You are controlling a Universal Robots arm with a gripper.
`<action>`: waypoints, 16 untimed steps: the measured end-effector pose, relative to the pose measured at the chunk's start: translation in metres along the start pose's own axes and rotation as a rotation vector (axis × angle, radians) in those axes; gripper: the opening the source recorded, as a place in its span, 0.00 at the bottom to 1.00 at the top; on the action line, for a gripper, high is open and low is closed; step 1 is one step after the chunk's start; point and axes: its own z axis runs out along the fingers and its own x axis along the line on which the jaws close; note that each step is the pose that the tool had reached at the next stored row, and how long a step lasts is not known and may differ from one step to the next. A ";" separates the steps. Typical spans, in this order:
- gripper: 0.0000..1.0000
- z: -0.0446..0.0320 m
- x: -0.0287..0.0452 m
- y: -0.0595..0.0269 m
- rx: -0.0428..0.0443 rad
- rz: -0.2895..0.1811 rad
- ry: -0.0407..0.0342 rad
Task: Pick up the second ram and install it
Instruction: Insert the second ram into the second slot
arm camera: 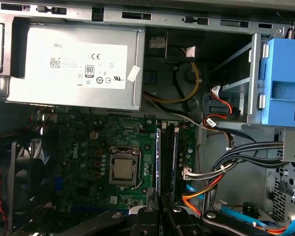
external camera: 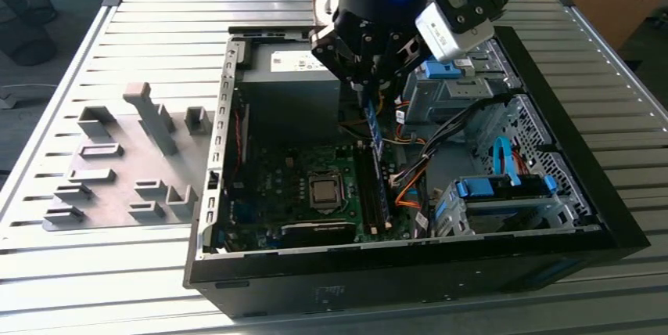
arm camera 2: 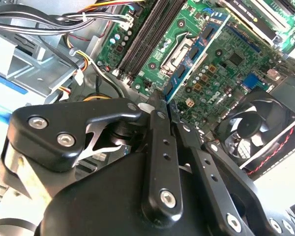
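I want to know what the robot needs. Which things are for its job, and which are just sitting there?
For the job:
- tool, shut on the second ram
- black memory slots

Just sitting there:
- power supply
- fan
- blue drive cage
- grey parts tray

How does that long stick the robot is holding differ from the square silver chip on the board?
The second ram is long, thin and bluish-green with dark chips; the processor chip is square and silver. The ram stands on edge, clamped in the gripper; the processor lies flat in its socket. Both are inside the open computer case.
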 end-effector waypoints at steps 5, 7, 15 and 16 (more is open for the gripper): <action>0.14 0.0001 -0.0001 0.0000 -0.0001 0.000 0.0000; 0.14 0.0010 -0.0001 0.0000 -0.0003 0.010 -0.0001; 0.14 0.0090 0.0000 -0.0004 0.0008 0.061 0.0000; 0.14 0.0092 0.0000 -0.0004 0.0020 0.061 0.0001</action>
